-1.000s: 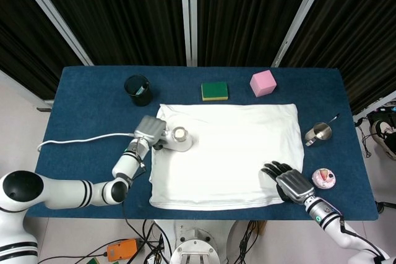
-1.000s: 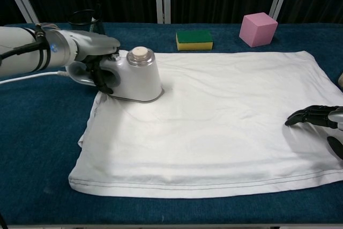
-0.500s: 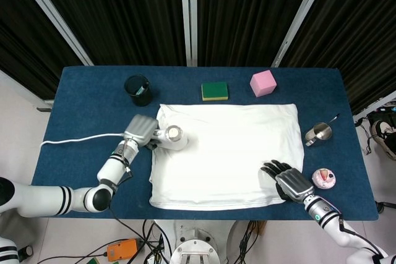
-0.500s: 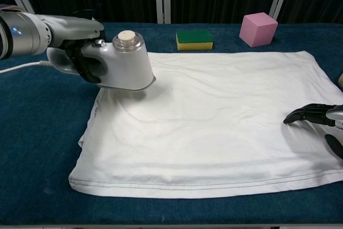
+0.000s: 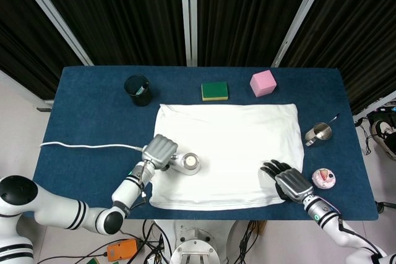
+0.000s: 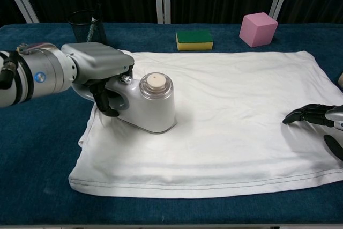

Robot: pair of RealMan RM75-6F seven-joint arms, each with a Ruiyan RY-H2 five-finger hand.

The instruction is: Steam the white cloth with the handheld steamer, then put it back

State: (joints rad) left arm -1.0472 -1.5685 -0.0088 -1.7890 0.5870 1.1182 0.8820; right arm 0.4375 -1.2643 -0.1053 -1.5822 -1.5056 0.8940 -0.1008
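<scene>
The white cloth lies flat on the blue table. My left hand grips the handle of the white handheld steamer, whose base sits on the cloth's left part, about midway between front and back. A white cord trails from it to the left. My right hand rests with its fingers spread on the cloth's front right corner and holds nothing.
A black mesh cup, a green sponge and a pink cube stand behind the cloth. A metal cup and a small pink-and-white item are at the right.
My left hand lifted the steamer off the cloth's back left corner, then brought it forward and right and set it down nearer the front. The right hand stayed still.
</scene>
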